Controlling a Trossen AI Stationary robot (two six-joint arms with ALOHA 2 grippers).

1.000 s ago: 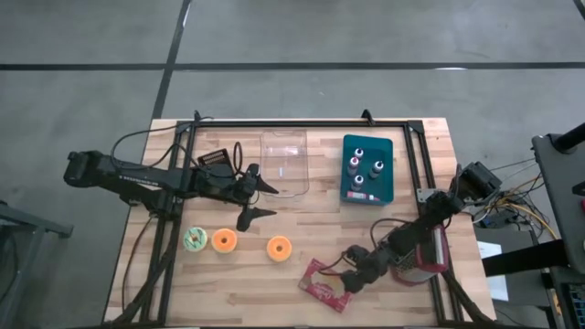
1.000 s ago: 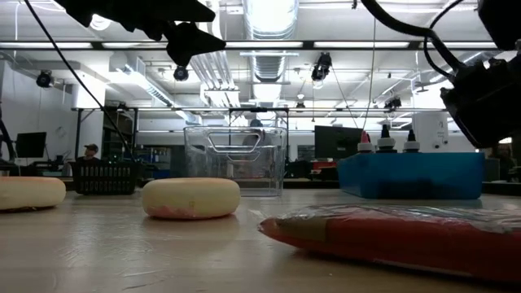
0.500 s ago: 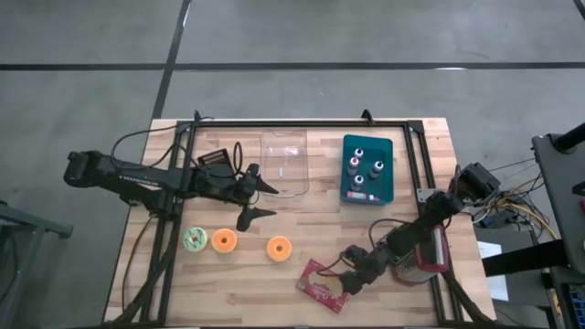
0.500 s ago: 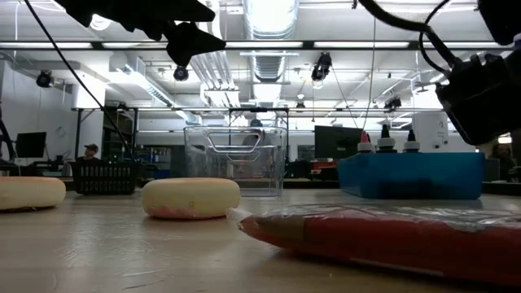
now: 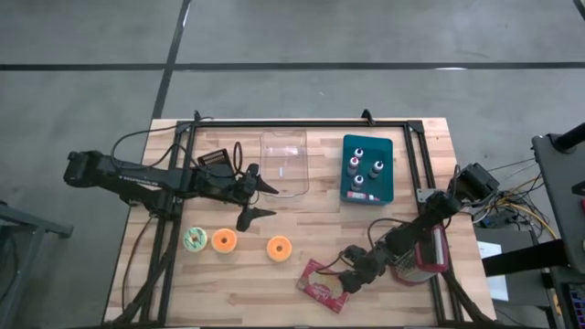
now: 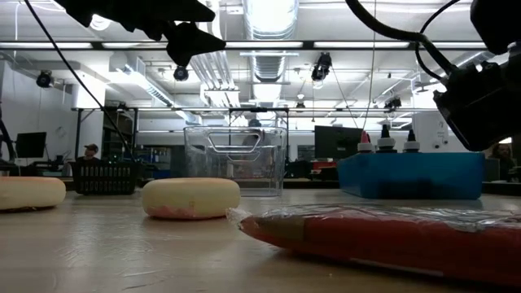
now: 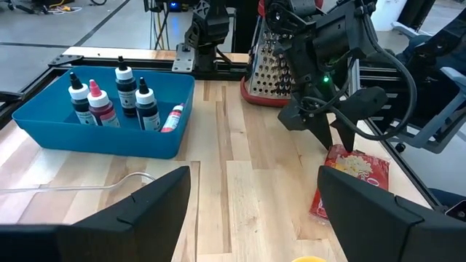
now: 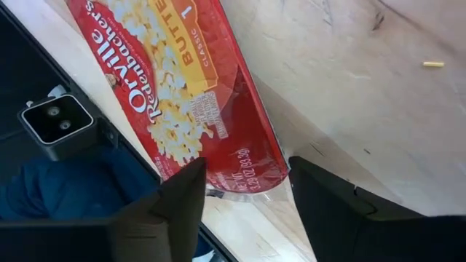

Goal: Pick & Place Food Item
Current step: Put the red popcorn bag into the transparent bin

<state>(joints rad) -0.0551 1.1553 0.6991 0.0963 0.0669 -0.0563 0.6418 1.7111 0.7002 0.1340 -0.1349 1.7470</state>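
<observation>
A red popcorn packet [image 8: 195, 109] is lying flat on the wooden table [image 8: 349, 87], its near end sitting between the right gripper's [image 8: 244, 191] two spread dark fingers [image 8: 178, 207], beside a small camera [image 8: 57, 125].

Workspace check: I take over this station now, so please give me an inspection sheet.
Surface: wooden plank table.
Job's things: red popcorn packet flat near the front edge; clear plastic bin.
Clutter: three doughnuts; blue tray of bottles; metal grater; small black basket.
Grippers: right gripper over the packet's edge, fingers straddling it; left gripper open, waiting mid-table.
Cables: black leads on the left arm.
Surroundings: workshop; seated person far behind.
</observation>
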